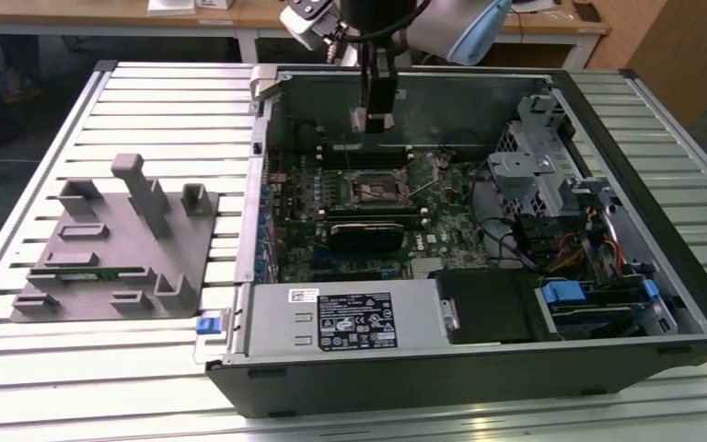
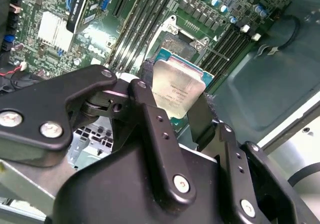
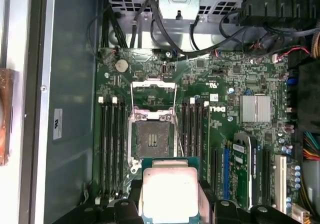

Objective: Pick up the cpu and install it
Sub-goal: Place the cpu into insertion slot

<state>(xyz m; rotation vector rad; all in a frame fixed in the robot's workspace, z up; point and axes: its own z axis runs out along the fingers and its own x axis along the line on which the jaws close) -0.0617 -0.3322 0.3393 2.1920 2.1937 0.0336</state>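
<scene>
Small flat square cpu [image 2: 177, 86], pale silver metal top, green rim, gripped between black jaws, held above the motherboard [image 3: 220, 99].

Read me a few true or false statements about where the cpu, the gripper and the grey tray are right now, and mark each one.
1. The gripper is shut on the cpu. True.
2. The cpu is already seated in the socket. False: the socket is bare, and the cpu is held in the air, clear of it.
3. The grey tray lies inside the computer case. False: it lies on the slatted table, at the exterior view's left of the case.
4. Memory slots run along both sides of the socket. True.
</scene>
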